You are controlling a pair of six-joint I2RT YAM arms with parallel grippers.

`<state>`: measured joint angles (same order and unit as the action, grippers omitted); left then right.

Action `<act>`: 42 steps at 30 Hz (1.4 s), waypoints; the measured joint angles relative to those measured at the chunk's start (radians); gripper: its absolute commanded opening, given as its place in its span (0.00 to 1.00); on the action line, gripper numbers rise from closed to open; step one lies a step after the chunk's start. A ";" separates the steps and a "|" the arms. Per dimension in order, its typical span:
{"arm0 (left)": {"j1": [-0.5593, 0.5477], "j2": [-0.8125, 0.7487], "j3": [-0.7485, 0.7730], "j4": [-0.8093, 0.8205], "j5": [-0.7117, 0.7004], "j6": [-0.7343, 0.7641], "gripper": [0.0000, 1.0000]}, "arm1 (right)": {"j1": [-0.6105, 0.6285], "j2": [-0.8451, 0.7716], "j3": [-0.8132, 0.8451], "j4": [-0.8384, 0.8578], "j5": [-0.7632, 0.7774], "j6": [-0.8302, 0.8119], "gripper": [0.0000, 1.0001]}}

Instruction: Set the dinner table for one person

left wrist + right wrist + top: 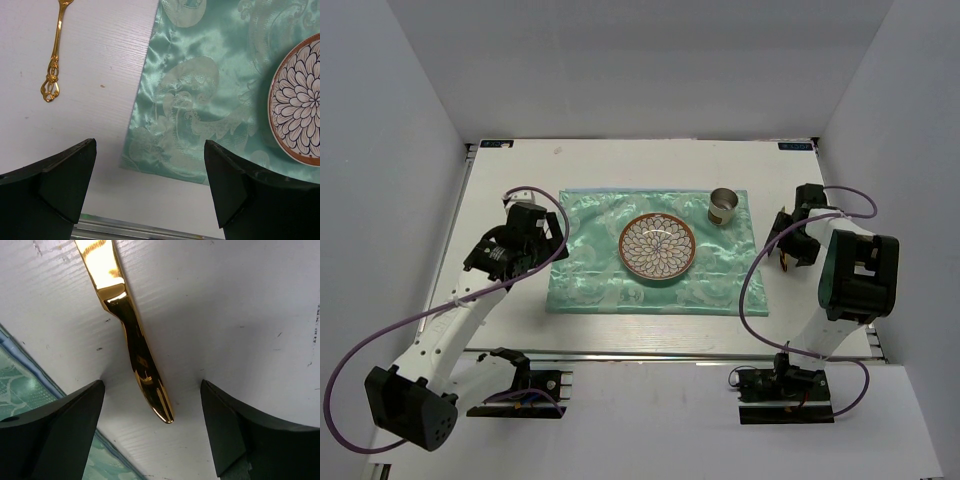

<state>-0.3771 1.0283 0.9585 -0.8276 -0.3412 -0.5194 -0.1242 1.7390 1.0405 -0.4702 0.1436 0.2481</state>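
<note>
The white dinner table (620,165) carries a green patterned cloth (590,265) with a floral plate (658,246) at its middle and a metal cup (723,207) at its far right corner. My right gripper (790,240) is low over the bare table right of the cloth. In the right wrist view a gold knife (135,347) lies flat with its handle end between the open right gripper (152,385), fingers apart from it on both sides. My left gripper (542,248), open and empty (150,185), hangs over the cloth's near left corner (150,160). A gold utensil (52,65) with an ornate handle lies on the table left of the cloth.
White walls enclose the table on three sides. A metal rail (130,231) runs along the front edge just below the left fingers. Purple cables loop beside both arms. In the top view the arms partly hide the knife and fully hide the gold utensil.
</note>
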 measured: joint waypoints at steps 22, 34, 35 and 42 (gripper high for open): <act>0.000 0.005 -0.002 0.018 0.021 0.011 0.98 | 0.000 0.041 0.031 0.079 0.011 -0.017 0.31; 0.000 0.015 -0.002 0.020 0.028 0.014 0.98 | 0.002 -0.037 -0.065 0.154 -0.034 0.011 0.00; 0.000 0.016 -0.002 0.020 0.028 0.014 0.98 | 0.003 -0.056 -0.082 0.152 -0.040 0.013 0.00; 0.000 0.016 -0.002 0.020 0.028 0.014 0.98 | 0.028 -0.275 -0.148 0.017 -0.070 0.032 0.00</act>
<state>-0.3771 1.0447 0.9562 -0.8074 -0.3134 -0.5053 -0.0963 1.4639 0.8925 -0.4534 0.0734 0.2802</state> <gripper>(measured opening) 0.979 0.177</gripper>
